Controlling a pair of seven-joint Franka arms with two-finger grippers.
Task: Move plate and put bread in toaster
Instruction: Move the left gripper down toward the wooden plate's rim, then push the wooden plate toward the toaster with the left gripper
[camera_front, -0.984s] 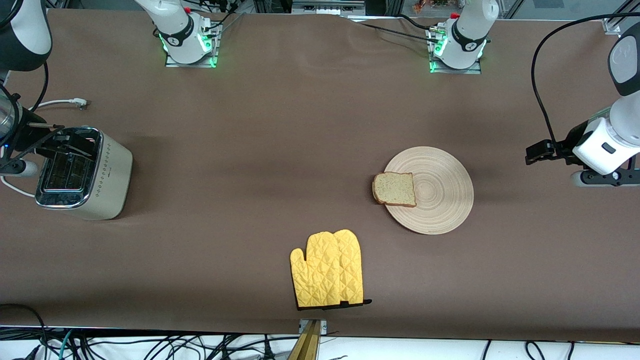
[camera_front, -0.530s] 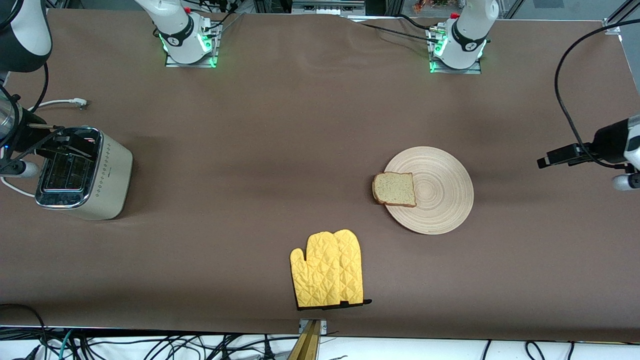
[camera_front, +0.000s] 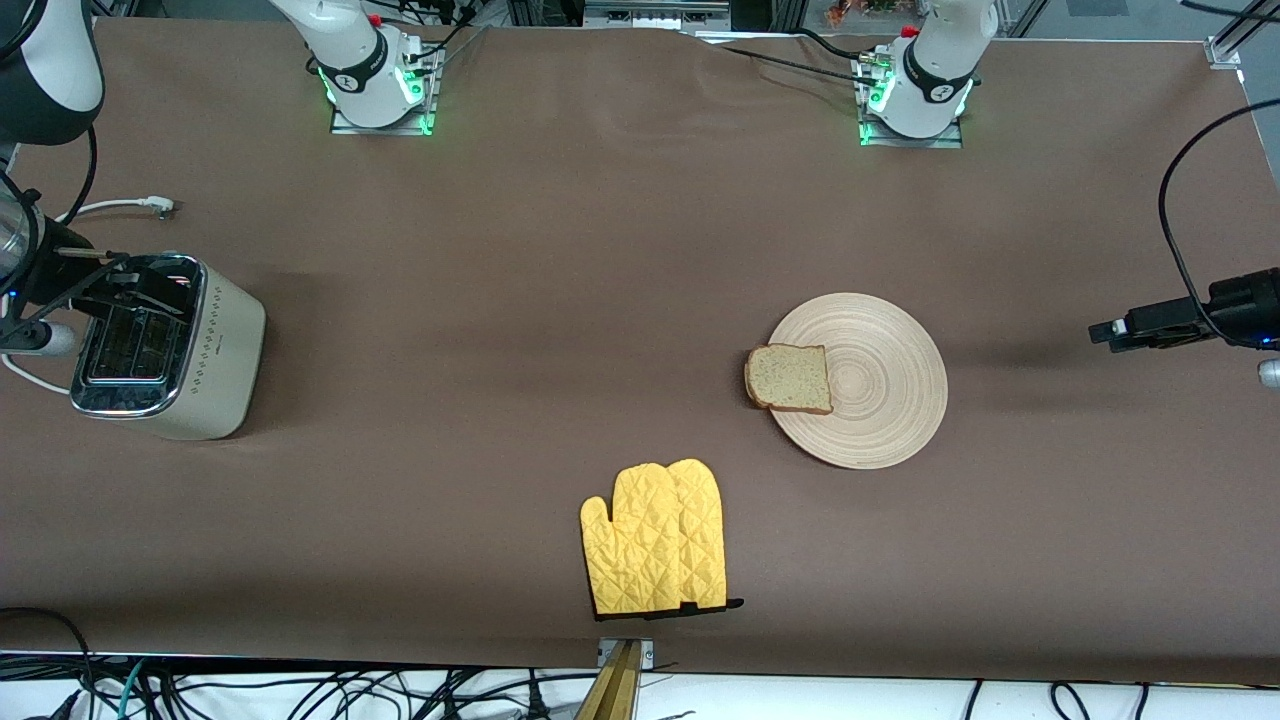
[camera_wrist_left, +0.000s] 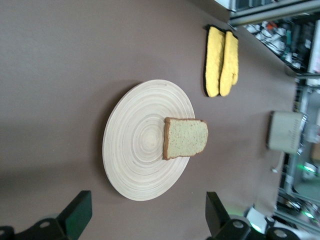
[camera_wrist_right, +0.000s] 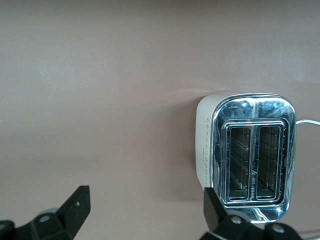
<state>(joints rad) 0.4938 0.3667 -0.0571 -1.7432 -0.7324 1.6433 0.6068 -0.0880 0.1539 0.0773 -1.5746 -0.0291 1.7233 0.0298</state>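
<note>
Our left gripper (camera_wrist_left: 145, 220) has its fingers (camera_wrist_left: 77, 212) spread wide and empty, hanging over the table at the left arm's end, well apart from the plate (camera_front: 890, 400). In the last second it has swung out toward that table edge and tilted, so the front view now catches only its dark tip (camera_front: 1125, 330). The wrist view faces the plate across bare cloth. We read this as lining up for a low sideways approach to the plate rim, not a retreat.

Our right gripper (camera_wrist_right: 145, 215) is also spread and empty, hanging over the table just beside the toaster (camera_front: 165, 350) at the right arm's end. That arm waits and has not shifted.

The bread (camera_front: 789, 378) lies flat on the plate, overhanging the rim on the side toward the right arm's end. Neither has moved. The toaster's two slots (camera_wrist_right: 255, 162) are open and empty.

A yellow oven mitt (camera_front: 655, 550) sits nearer the front camera, between plate and toaster, untouched.

Nothing of the task is done yet: the plate move comes first. The overhanging bread could slide off if the plate tips.
</note>
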